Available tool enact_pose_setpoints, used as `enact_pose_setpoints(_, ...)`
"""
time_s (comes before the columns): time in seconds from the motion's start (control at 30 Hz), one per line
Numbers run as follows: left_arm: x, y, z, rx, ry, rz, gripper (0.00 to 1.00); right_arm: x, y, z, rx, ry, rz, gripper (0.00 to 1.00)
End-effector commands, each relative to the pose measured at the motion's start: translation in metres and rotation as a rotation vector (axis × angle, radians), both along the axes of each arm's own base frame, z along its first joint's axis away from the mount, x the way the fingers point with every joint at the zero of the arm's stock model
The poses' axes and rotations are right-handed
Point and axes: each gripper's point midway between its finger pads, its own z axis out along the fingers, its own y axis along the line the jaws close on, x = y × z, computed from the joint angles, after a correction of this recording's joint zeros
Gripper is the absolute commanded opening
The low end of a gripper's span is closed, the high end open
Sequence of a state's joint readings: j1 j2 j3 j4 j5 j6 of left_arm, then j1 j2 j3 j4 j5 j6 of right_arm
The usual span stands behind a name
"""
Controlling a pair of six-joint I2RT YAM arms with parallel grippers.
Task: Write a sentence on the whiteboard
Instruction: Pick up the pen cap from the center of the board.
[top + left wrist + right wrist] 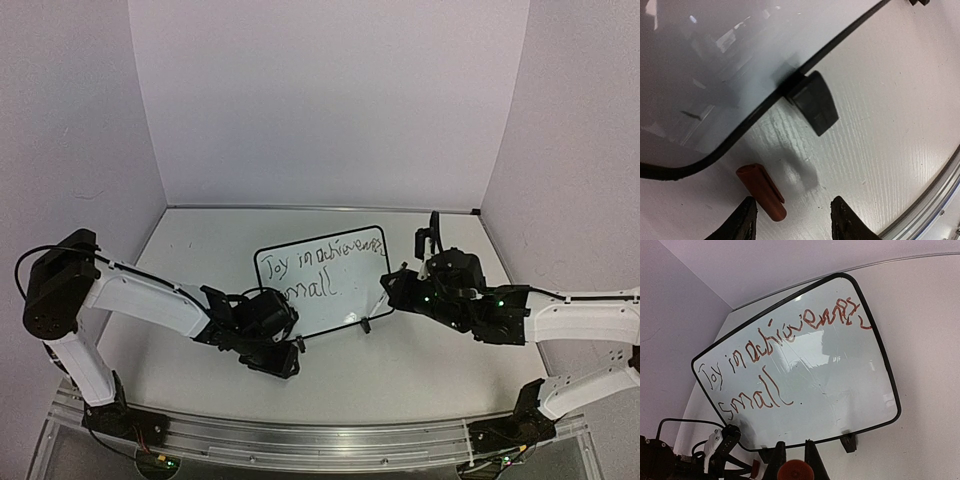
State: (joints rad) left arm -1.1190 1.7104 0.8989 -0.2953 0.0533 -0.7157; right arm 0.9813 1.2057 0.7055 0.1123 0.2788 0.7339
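The whiteboard (pixel 330 300) stands tilted on two black clip feet at the table's middle. Red writing on it (pixel 790 335) reads roughly "Joy in achievements" with "small" below. My right gripper (pixel 795 462) is shut on a red marker (pixel 795 471), seen end-on between the fingers, and hovers off the board's right side (pixel 398 290). My left gripper (pixel 795 217) is open, low over the table by the board's lower left corner (pixel 278 358). A red marker cap (pixel 762 192) lies on the table beside its left finger (pixel 745 222), not gripped.
A black clip foot (pixel 812 102) holds the board's bottom edge just ahead of the left gripper. An aluminium rail (pixel 320 440) runs along the near table edge. Purple walls enclose the table on three sides.
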Motion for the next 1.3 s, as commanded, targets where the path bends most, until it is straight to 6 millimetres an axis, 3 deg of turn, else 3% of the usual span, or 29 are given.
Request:
enact_pose_setpoints(0.0, -0.001, -0.020, 0.009, 0.000, -0.063, -0.086, 0.49, 0.003, 0.000, 0.001, 0.010, -0.004, -0.014, 0.00)
enact_pose_setpoints(0.17, -0.014, -0.031, 0.012, -0.001, -0.099, -0.203, 0.46, 0.003, 0.001, -0.002, 0.006, 0.004, -0.011, 0.00)
enact_pose_setpoints(0.33, -0.020, -0.031, 0.016, 0.026, -0.141, -0.278, 0.44, 0.003, 0.003, -0.005, 0.000, 0.011, -0.006, 0.00)
enact_pose_setpoints(0.63, -0.008, -0.019, 0.019, 0.099, -0.200, -0.260, 0.40, 0.004, 0.006, -0.007, -0.008, 0.016, -0.001, 0.00)
enact_pose_setpoints(0.97, -0.015, -0.055, 0.014, -0.020, -0.153, -0.299, 0.41, 0.006, 0.009, -0.008, -0.016, 0.017, 0.000, 0.00)
enact_pose_setpoints(1.27, -0.004, -0.078, 0.014, -0.052, -0.203, -0.317, 0.43, 0.006, 0.007, -0.008, -0.020, 0.015, -0.005, 0.00)
